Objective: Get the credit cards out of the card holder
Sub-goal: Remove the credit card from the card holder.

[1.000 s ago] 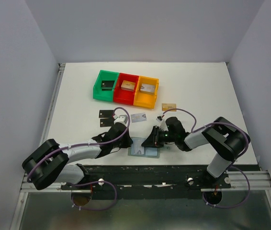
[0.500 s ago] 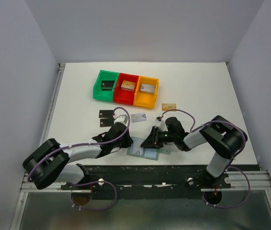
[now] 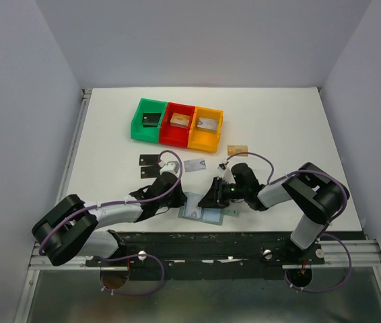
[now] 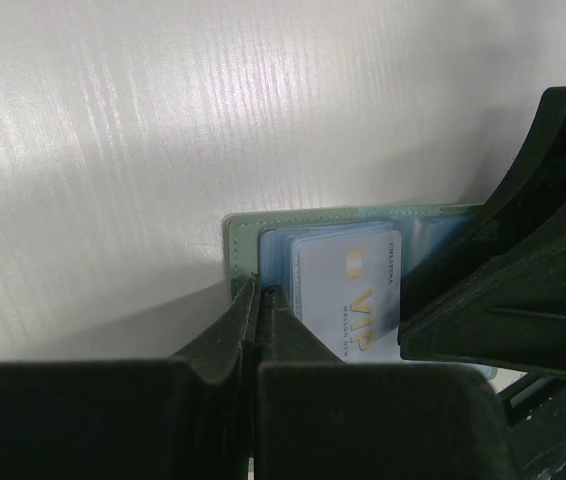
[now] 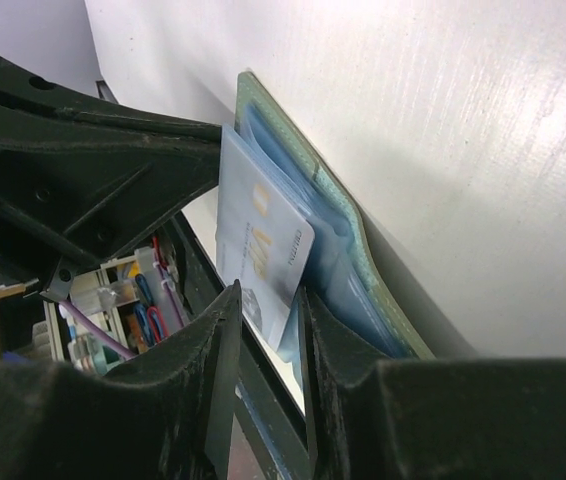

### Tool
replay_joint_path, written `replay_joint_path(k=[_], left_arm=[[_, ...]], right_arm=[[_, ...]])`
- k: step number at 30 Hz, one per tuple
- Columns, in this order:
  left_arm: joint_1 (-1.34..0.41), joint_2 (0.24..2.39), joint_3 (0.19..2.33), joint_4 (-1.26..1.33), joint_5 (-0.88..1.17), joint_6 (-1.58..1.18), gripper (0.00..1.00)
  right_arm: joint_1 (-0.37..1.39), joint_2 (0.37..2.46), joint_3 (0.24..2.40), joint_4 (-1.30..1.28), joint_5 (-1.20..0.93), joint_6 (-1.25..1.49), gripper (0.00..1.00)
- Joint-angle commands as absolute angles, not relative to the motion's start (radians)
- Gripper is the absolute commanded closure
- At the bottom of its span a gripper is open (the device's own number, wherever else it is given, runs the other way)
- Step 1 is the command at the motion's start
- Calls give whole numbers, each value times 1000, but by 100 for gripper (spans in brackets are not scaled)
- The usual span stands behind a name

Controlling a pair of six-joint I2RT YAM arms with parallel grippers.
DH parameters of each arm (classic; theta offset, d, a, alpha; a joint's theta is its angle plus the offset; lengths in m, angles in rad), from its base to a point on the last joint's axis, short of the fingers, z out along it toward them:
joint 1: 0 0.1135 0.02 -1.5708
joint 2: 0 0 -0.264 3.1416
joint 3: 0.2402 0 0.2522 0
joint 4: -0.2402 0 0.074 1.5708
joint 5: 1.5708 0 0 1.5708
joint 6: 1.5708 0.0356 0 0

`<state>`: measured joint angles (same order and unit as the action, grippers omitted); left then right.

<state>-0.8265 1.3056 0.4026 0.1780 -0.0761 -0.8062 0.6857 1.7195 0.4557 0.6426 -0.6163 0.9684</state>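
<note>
Card holder (image 3: 202, 214) lies open at the near edge of the counter (image 3: 278, 121), between the two arms, pale blue pockets up.

Out on the counter beyond it:
- two black cards (image 3: 149, 160), side by side, left of centre
- one silvery card (image 3: 194, 165), just right of them
- one gold-tan card (image 3: 237, 149), further right, near the bins (image 3: 177, 124)

Left in the holder: one silvery-white VIP card (image 4: 348, 290), part-way out of its pocket and tilted up off the pocket face. I cannot make out any more cards behind it.

Left pincer (image 4: 256, 290): fingers pressed fully together, nothing between them, tips down on the holder's left edge. Judged to be pinning the holder in place.

Right pincer (image 5: 268, 300): fingers part-way apart, straddling the free end of the VIP card. There is a gap either side of the card, so it is not clamped.

Progress: four cards out, one to go. What is left is to close on that card, draw it clear and lay it on the counter.
</note>
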Motion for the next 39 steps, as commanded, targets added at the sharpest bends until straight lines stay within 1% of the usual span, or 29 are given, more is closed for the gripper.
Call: replay_joint_path(k=[1, 13, 20, 34, 39], left_arm=[[-836, 1353, 385, 114, -83, -815, 100], [-862, 1368, 387, 115, -92, -822, 100], [-868, 1376, 390, 115, -94, -822, 100], [-876, 1411, 410, 123, -81, -810, 100], [-876, 1411, 411, 114, -89, -815, 100]], right_arm=[[683, 1761, 436, 741, -620, 1000, 63], [675, 1786, 393, 939, -601, 1091, 63], [675, 1833, 403, 1075, -655, 1134, 63], [673, 1913, 472, 1092, -750, 1147, 63], [664, 1879, 453, 1056, -753, 1129, 67]])
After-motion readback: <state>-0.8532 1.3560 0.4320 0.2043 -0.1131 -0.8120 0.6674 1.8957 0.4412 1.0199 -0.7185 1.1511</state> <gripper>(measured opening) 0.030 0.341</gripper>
